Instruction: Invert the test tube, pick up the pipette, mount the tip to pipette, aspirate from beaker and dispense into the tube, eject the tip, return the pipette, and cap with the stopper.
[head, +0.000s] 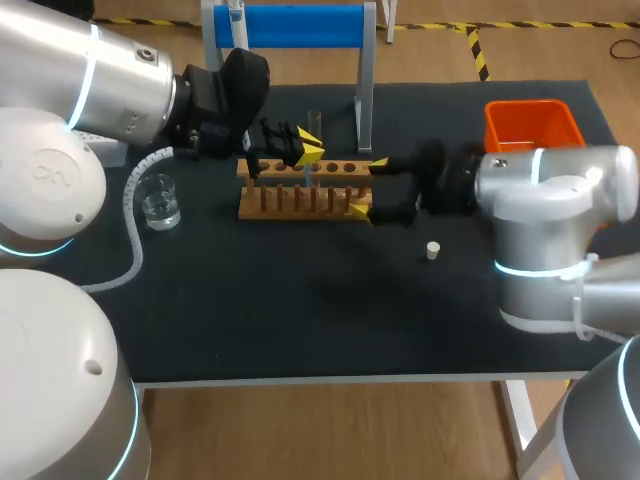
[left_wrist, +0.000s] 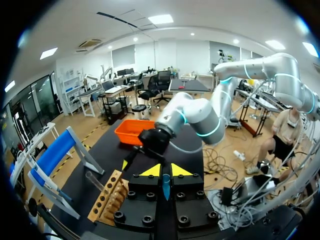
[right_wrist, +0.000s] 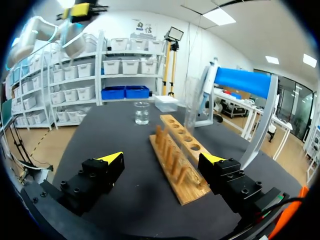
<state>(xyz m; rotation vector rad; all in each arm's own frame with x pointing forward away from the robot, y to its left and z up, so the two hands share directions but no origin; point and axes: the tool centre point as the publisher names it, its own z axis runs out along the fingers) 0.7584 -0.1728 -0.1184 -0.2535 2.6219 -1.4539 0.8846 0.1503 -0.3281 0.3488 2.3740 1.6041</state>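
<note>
My left gripper (head: 303, 148) hangs above the wooden tube rack (head: 305, 190), shut on a small blue tapered tip (left_wrist: 165, 185) that sticks out between its fingers. A clear test tube (head: 314, 124) stands upright in the rack, just behind that gripper; it also shows beside the rack's holes (left_wrist: 95, 180) and ahead of my right gripper (right_wrist: 191, 107). My right gripper (head: 368, 186) is open, one finger on each side of the rack's right end (right_wrist: 185, 185), touching nothing. The white pipette (right_wrist: 210, 80) hangs on the blue stand (head: 290, 25). The white stopper (head: 432, 250) lies on the mat near my right arm.
A glass beaker (head: 160, 203) with clear liquid stands left of the rack, under my left arm. An orange bin (head: 533, 125) sits at the back right. The blue stand's legs (head: 365, 100) rise just behind the rack.
</note>
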